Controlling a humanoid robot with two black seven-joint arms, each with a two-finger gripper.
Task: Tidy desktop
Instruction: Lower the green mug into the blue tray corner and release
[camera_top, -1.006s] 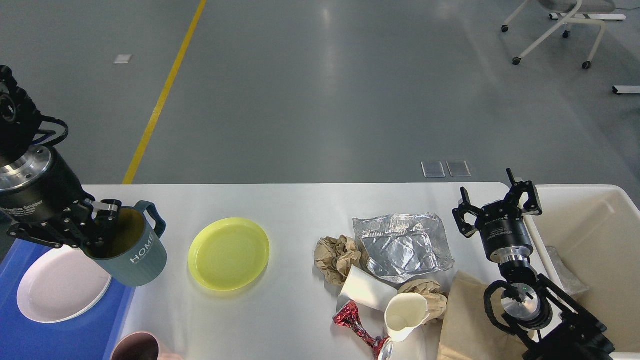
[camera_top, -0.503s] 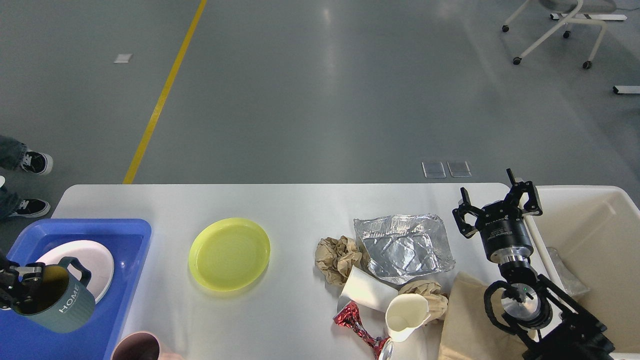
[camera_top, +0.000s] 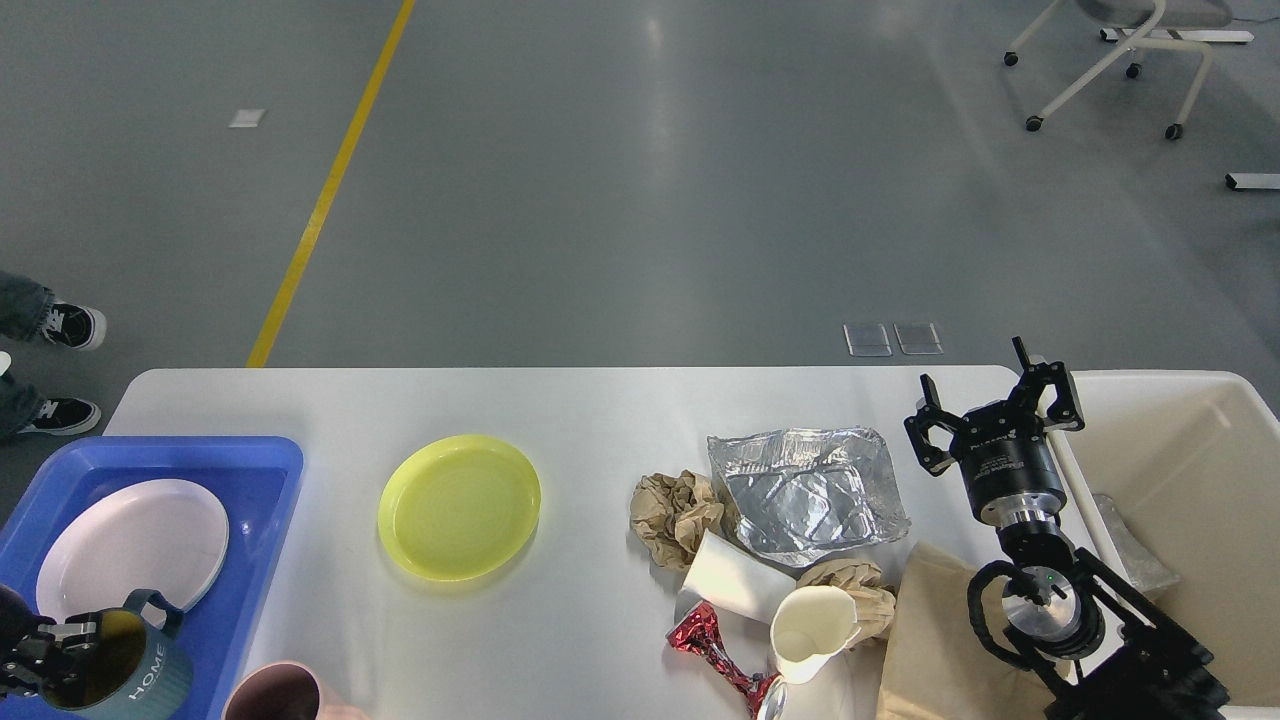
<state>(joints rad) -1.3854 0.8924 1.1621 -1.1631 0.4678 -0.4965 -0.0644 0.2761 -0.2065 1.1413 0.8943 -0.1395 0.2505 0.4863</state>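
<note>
Tabletop (camera_top: 600, 410): white-grey, spanning the lower view between blue tray (camera_top: 250, 470) and cream bin (camera_top: 1200, 400)
Left end effector (camera_top: 55, 650): clenched on rim of grey-green mug (camera_top: 135, 680), over the tray
Right end effector (camera_top: 995, 415): fingers spread, grasping nothing, beside the bin
Yellow plate (camera_top: 460, 507): alone, left of crumpled litter

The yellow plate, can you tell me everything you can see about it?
The yellow plate is round, bright yellow-green and a little see-through, and looks like shiny plastic. It has a shallow flat middle and a raised rim. It lies flat, right side up and empty, on the desktop. The blue tray is to its left and the crumpled brown paper to its right. Nothing touches it except the desktop under it.
</note>
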